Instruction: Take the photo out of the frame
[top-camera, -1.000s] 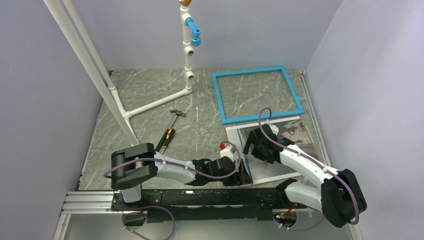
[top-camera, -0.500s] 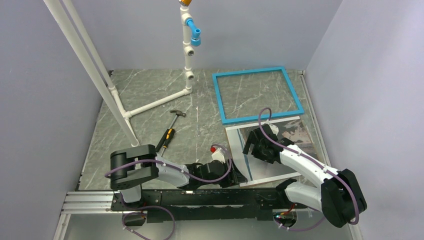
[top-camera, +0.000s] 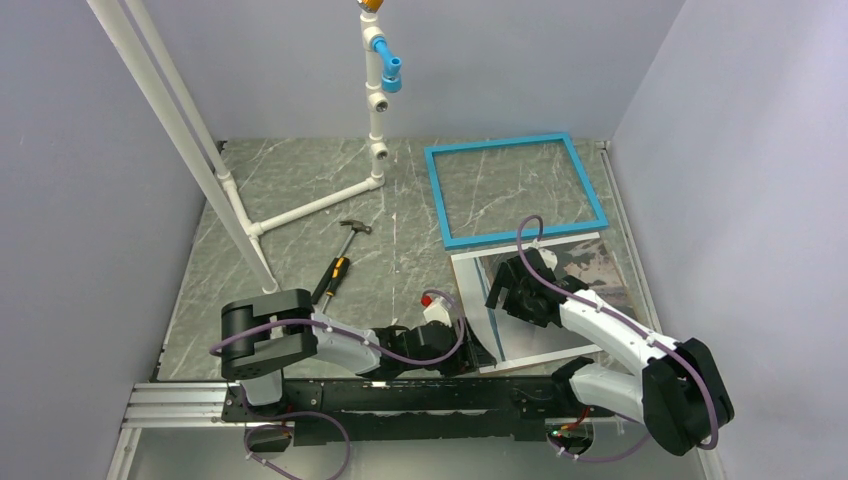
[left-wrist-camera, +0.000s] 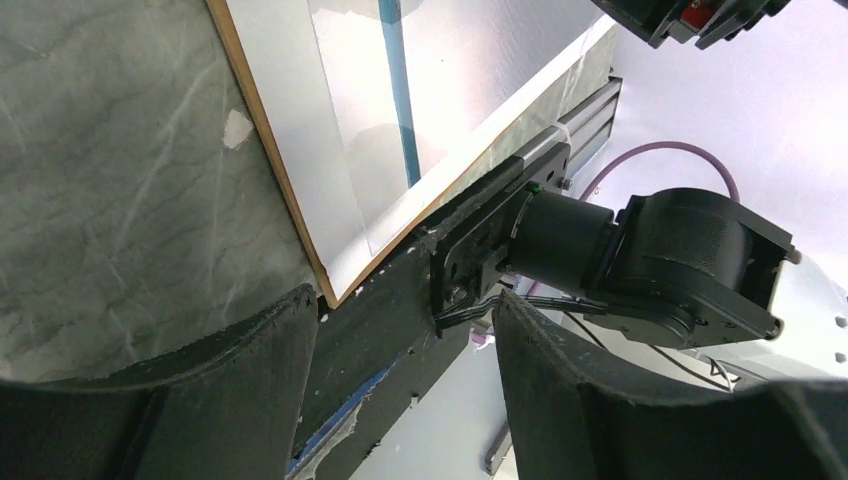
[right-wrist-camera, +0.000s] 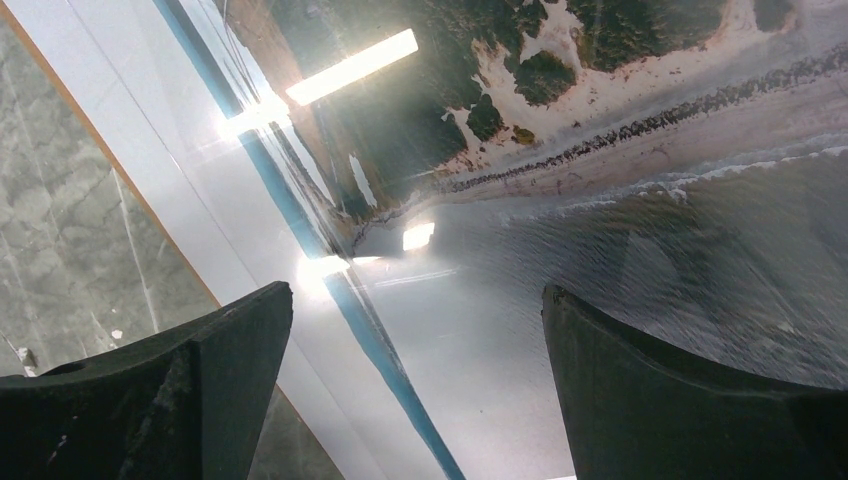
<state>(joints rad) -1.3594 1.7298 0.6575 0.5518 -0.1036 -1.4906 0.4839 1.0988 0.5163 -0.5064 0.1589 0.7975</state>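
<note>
The frame (top-camera: 437, 200), turquoise and with bare table showing through it, lies flat at the back right. In front of it lies the photo (top-camera: 600, 272), glossy with a white border, on a brown board. My right gripper (top-camera: 503, 297) hovers over the photo's left part, open; in the right wrist view the photo (right-wrist-camera: 620, 180) fills the space between the fingers of the right gripper (right-wrist-camera: 415, 320). My left gripper (top-camera: 482, 352) is low at the photo's near left corner, open. In the left wrist view that photo corner (left-wrist-camera: 335, 170) ends just off the left fingertip (left-wrist-camera: 290, 320), inside the gap of the left gripper (left-wrist-camera: 405, 330).
A hammer (top-camera: 340, 262) lies mid-table, left of the photo. A white pipe stand (top-camera: 375, 110) rises at the back and a slanted white pole (top-camera: 190, 150) crosses the left side. The black base rail (top-camera: 420, 395) runs along the near edge, close under the left gripper.
My left gripper has turned slightly but barely shifted, staying at the photo's near left corner. The right arm, photo and frame have not moved.
</note>
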